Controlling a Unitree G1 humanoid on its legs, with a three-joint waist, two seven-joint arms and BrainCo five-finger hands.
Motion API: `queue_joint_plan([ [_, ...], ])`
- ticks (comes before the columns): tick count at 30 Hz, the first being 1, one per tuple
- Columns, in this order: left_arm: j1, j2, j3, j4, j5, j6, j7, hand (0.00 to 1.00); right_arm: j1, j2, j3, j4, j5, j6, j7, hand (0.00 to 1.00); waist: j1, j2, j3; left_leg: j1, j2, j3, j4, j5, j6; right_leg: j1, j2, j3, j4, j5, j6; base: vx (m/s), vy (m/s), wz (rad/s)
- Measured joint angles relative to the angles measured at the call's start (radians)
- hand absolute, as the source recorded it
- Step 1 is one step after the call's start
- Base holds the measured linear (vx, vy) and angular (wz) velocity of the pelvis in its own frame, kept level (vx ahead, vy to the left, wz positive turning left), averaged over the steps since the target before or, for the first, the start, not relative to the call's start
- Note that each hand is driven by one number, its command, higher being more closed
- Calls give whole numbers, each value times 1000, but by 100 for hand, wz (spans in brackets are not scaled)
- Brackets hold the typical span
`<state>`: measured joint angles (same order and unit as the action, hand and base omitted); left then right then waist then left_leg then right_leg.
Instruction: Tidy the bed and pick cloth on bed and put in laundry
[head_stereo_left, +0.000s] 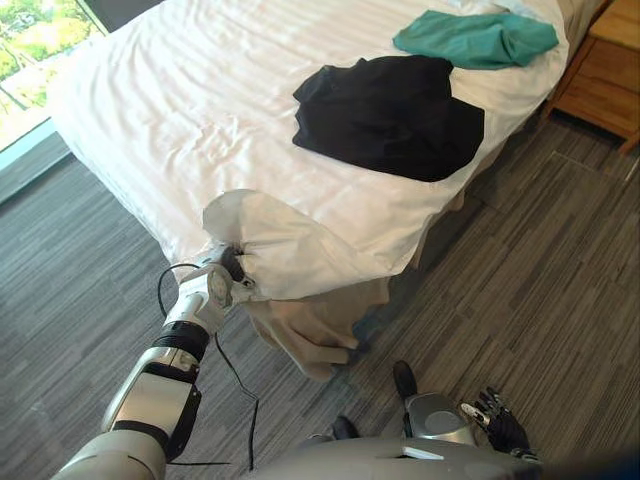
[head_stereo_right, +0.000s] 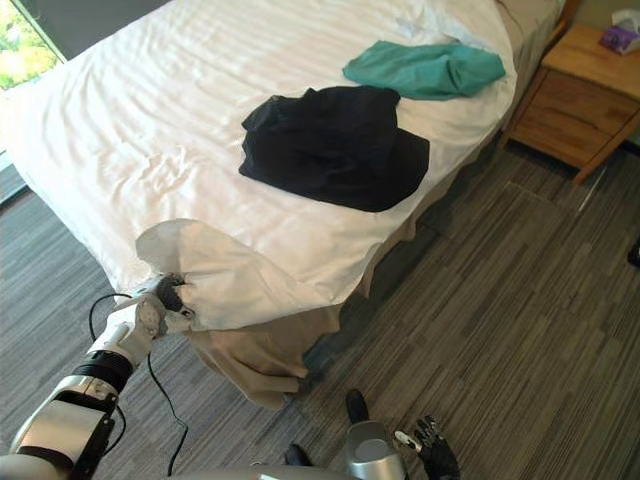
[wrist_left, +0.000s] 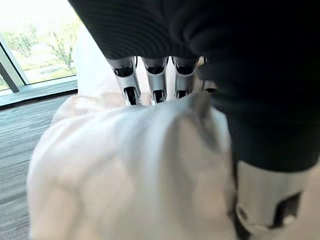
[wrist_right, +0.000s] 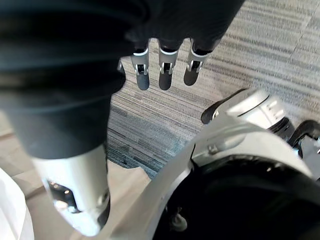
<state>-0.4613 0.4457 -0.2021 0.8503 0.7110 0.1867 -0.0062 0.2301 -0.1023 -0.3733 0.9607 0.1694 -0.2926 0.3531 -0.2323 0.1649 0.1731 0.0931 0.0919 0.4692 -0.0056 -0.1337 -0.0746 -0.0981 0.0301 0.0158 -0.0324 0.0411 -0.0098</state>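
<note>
Your left hand (head_stereo_left: 232, 268) is clamped on the corner of the sheet (head_stereo_left: 300, 245) at the foot of the bed (head_stereo_right: 120, 130). In the left wrist view its fingers (wrist_left: 157, 85) sink into the bunched white fold. That corner is lifted and turned back on itself, so the bed is not yet tidy.

Your right hand (head_stereo_left: 497, 415) hangs low over the floor (head_stereo_left: 560, 260), fingers straight and apart, holding nothing.

The black cloth (head_stereo_left: 390, 115) lies flat on the sheet, up the bed and to the right of the left hand, well apart from it. Its long side runs left to right as you look down. The green cloth (head_stereo_left: 475, 38) lies beyond it, touching its far side, by the bed's far right edge.

Your left hand is the nearer to the black cloth, but it is busy. By my judgement your free right hand would have to rise and reach forward and leftward over the bed's edge to take it.
</note>
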Motion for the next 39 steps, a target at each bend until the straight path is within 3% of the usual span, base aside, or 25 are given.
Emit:
queue_joint_plan([
  [6,15,-11,-12,8,-116,-41,13,100,-2,-5,-13,20,-58,-12,14,0,0,-5,4,11,-2,8,0,3,-4,17,-3,-8,-4,-1,1,-5,-9,4],
  [11,37,-33,-15,26,-227,-153,9,100,-1,-4,-27,21,-78,-37,17,0,-7,-16,5,30,-10,-54,-2,6,1,74,-23,-71,-34,-4,7,-56,-6,36],
  [15,127,-31,-35,-94,-292,-204,-28,100,2,6,-24,22,-86,-42,14,0,8,-38,-5,29,-11,-118,-21,15,15,104,-27,-128,-62,-1,9,-30,-14,39],
  [19,214,-34,-58,-206,-301,-217,-62,100,-1,6,-11,21,-86,-42,1,0,39,-61,-26,24,-11,-160,-27,19,15,113,-29,-166,-62,-6,14,23,-15,34],
  [20,241,-34,-62,-237,-308,-221,-68,0,-2,7,-3,20,-86,-42,-5,0,53,-66,-31,22,-12,-178,-27,20,16,118,-30,-180,-62,-8,16,28,-6,29],
  [26,405,-41,-31,-393,-373,-220,-96,0,-37,11,42,20,-83,-41,-12,0,95,-91,-48,10,-15,-242,-26,22,19,133,-36,-247,-63,-9,18,36,5,30],
  [29,489,-59,8,-397,-419,-228,-129,0,-41,12,46,20,-76,-41,-12,0,129,-102,-58,10,-19,-264,-20,22,19,143,-36,-258,-63,-10,18,18,8,19],
  [33,585,-110,78,-385,-441,-253,-122,0,-45,12,45,40,-75,-39,-11,0,159,-117,-68,1,-26,-294,-17,27,27,149,-41,-285,-63,-9,20,-21,9,24],
  [35,597,-168,132,-309,-448,-270,-90,0,-50,17,44,59,-76,-26,-11,0,182,-128,-74,2,-28,-313,-10,28,29,162,-47,-301,-64,-9,20,-63,20,20],
  [39,659,-237,243,-72,-407,-273,-25,0,-51,29,39,58,-76,-15,-11,0,194,-139,-79,12,-34,-316,-11,29,31,176,-55,-307,-64,-14,26,-81,11,3],
])
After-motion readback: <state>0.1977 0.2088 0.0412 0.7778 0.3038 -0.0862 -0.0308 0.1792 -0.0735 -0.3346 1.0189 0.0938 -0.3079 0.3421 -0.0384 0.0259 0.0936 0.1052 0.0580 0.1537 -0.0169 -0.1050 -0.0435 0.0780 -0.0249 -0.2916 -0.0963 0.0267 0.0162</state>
